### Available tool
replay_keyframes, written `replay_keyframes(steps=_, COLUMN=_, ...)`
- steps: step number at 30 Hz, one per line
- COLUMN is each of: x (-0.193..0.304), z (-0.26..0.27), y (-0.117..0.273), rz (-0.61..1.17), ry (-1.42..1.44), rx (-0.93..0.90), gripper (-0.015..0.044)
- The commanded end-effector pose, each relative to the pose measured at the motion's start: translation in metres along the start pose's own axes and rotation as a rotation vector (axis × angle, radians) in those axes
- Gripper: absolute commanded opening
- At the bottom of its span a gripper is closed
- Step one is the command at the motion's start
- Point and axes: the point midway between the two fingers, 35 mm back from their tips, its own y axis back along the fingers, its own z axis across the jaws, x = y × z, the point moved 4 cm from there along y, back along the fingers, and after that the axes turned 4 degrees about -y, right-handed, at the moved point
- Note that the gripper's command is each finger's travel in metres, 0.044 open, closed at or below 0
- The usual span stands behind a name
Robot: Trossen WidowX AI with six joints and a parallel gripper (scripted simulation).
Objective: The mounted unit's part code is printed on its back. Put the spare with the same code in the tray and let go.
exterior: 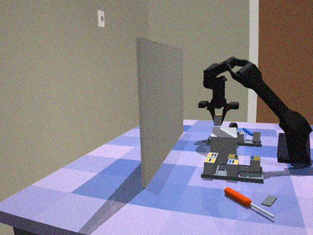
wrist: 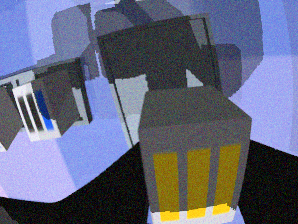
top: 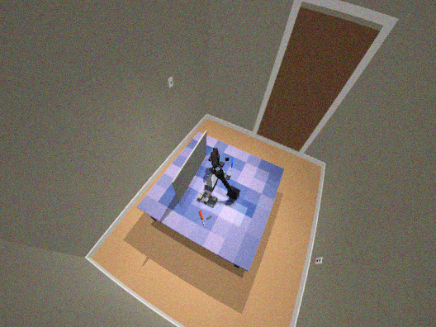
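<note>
My gripper (exterior: 217, 119) (wrist: 194, 167) is shut on a grey block (exterior: 217, 121) (wrist: 197, 107) with three yellow bars on the side facing the wrist camera. It holds the block up in the air. Below the block in the wrist view is the tray (wrist: 131, 95), with a pale floor and dark rim, partly in shadow and partly hidden by the block. A large grey box-like stand (exterior: 223, 145) with a slanted pale top stands in front of the gripper in the exterior view. The mounted unit's back and its code cannot be made out.
A front rack (exterior: 231, 178) holds several grey blocks with coloured bars. A rear rack (exterior: 252, 145) holds more blocks, one (wrist: 60, 102) left of the tray. A tall grey panel (exterior: 161, 113) (top: 191, 167) stands upright. An orange screwdriver (exterior: 237, 196) (top: 201, 215) and a flat grey piece (exterior: 269, 200) lie in front.
</note>
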Motion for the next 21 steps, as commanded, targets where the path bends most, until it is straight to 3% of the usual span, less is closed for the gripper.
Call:
replay_keyframes(steps=1, x=-0.001, z=0.0, y=-0.005, rz=-0.003, ry=-0.003, rx=-0.001, gripper=0.0)
replay_keyframes(steps=21, x=0.0, z=-0.001, y=-0.021, rz=-0.004, ry=-0.002, rx=0.0, gripper=0.0)
